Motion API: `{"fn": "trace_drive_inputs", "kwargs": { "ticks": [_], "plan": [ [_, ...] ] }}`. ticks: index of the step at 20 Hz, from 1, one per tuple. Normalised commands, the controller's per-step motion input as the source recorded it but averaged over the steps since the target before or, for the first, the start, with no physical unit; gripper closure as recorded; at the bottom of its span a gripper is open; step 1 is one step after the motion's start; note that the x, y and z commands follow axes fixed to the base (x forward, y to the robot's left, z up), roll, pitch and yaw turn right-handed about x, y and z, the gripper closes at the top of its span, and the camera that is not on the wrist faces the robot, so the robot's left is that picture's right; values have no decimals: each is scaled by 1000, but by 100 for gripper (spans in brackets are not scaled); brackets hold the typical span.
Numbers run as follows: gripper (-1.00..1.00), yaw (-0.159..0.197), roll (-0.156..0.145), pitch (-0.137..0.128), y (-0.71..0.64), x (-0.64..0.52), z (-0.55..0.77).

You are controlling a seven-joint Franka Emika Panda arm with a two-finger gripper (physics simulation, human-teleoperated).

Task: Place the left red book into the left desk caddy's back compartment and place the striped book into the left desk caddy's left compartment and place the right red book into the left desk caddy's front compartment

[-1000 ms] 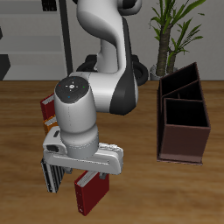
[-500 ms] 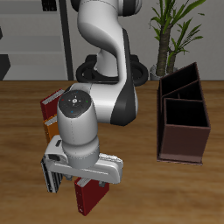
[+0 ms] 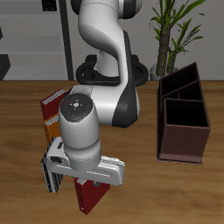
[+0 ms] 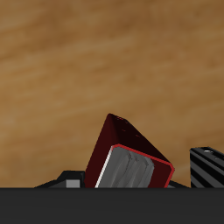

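The arm has dropped lower over the red book [image 3: 88, 194] near the tabletop's [image 3: 175, 188] front edge, I cannot tell if the tool is open, so it should straddle the book squarely before squeezing.

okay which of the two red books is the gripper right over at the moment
The red book nearer the table's front edge, beside the striped book. The other red book lies farther back, beyond the orange one.

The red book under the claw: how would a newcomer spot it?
Start at the robot arm's big white wrist over the wooden table. Just below it, nearest the table's front edge, lies a thin red book. Unlike the other red book farther back, next to an orange one, it adjoins the striped book.
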Motion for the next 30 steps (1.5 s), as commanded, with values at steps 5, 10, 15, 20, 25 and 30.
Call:
{"fn": "trace_drive_inputs", "kwargs": {
  "ticks": [5,10,15,20,25,30],
  "plan": [
    [100,-6,-29,-13,106,-124,375],
    [100,6,-47,-36,161,-287,654],
    [100,21,-14,-70,297,-490,730],
    [100,16,31,-81,265,-484,567],
    [100,-7,-48,-47,92,-522,621],
    [100,-69,-81,-26,77,-452,267]
  ]
}}
